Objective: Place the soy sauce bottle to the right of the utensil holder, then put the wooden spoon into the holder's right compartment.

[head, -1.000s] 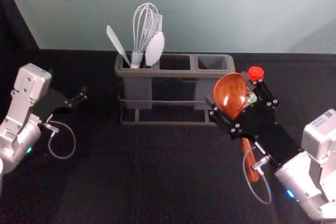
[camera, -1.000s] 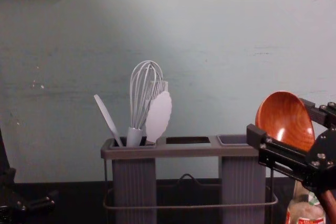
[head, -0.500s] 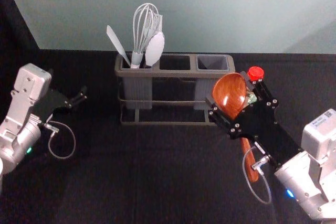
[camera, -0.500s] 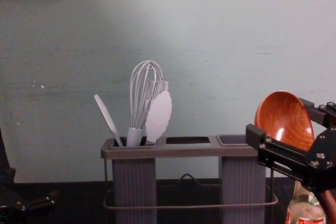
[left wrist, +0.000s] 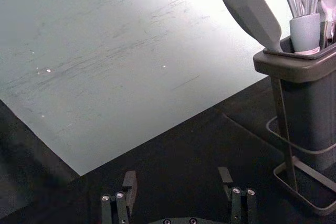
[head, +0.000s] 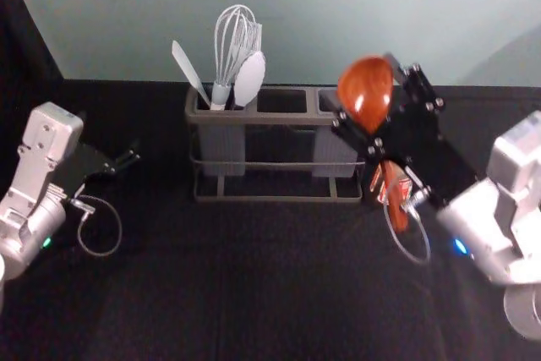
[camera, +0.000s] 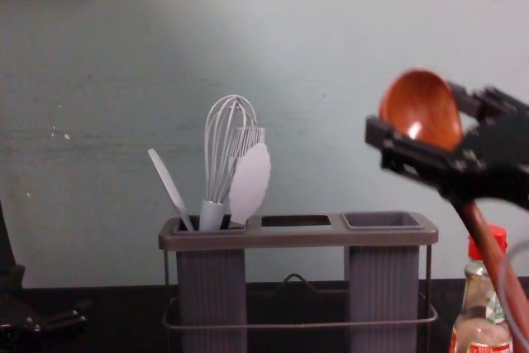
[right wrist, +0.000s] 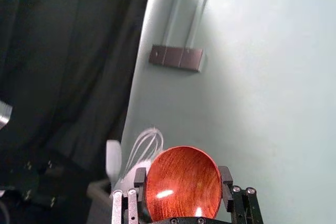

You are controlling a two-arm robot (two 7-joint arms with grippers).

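R gripper [head: 368, 91] is up off the table, R of & above the R end of the utensil holder [head: 283, 118], grasping the wooden spoon [head: 365, 97]. Bowl [camera: 417, 109] sits btwn its 2 fingers [camera: 407, 153]; R wrist view also has the bowl btwn them, hollow side toward the cam. Handle [camera: 494, 266] hangs below the grip, tilted, lower end out to the R in chest view. Spoon is wholly outside the holder, bowl higher than the rim; R comp. [camera: 383, 220] is below & a bit L of it in chest view. Can't tell from there how far fwd it is vs. the comp.

Soy sauce bottle [camera: 478, 307], red cap [camera: 493, 240], is upright just R of the holder, partly behind the spoon handle in chest view. Head view: bottle mostly hidden under R arm, label peeking out by the handle.

L gripper [head: 109, 134] is parked L of the holder, released, nothing in its grasp, fingers [left wrist: 129, 187] spread well apart.

Holder's L comp. [camera: 211, 287] has whisk [camera: 225, 150], thin spatula [camera: 170, 188] leaning L & white scalloped utensil [camera: 250, 183].
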